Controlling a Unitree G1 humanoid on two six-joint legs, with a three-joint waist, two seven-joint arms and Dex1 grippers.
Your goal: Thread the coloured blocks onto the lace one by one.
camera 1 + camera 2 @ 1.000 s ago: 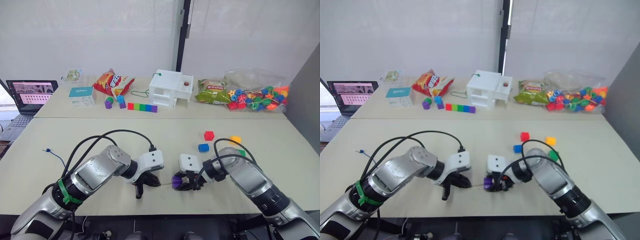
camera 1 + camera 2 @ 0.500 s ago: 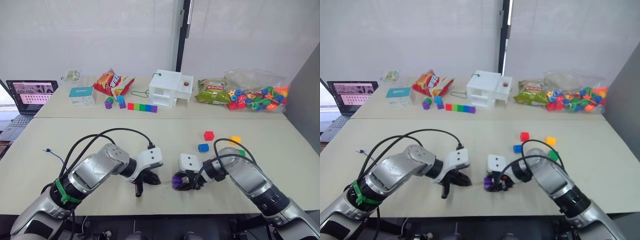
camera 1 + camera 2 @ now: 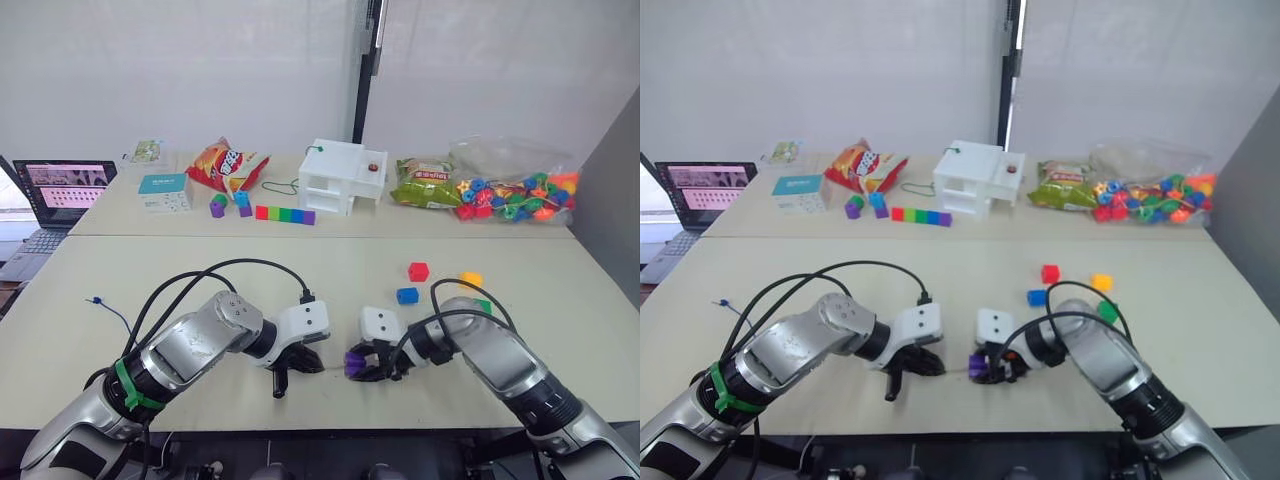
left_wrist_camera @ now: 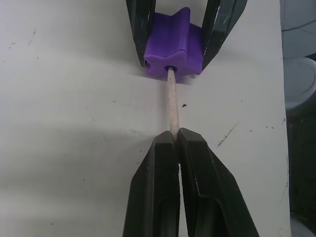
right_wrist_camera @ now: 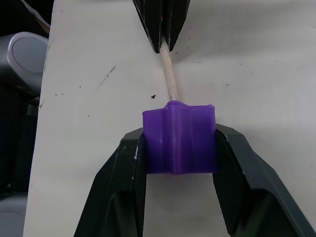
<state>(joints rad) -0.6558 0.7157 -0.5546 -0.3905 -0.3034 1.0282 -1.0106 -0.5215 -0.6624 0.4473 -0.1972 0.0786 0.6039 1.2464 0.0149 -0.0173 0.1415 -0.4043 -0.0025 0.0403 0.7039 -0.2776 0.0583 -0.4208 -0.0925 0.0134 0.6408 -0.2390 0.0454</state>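
**Lace tip entering the purple block**

Near the front edge of the bench (image 3: 150, 270), at its middle, the two grippers face each other. The right gripper (image 5: 178, 143) is closed on the purple block (image 5: 179, 138), one finger pressed to each side, and holds it just above the bench top. The left gripper (image 4: 175, 143) has its fingers pinched together on the pale stiff tip (image 4: 172, 103) of the lace (image 3: 112, 313). The tip runs straight from those fingers into the hole in the block's facing side, so its end sits inside the hole.

The dark-blue length of the lace lies toward the left edge of the bench, with a small end showing near that edge.

Right of the middle, just behind the right gripper and arm, the red block (image 3: 418, 271), the blue block (image 3: 406, 295) and the yellow block (image 3: 470, 279) sit loose and near one another. The green block (image 3: 484, 305) shows just behind the right arm.
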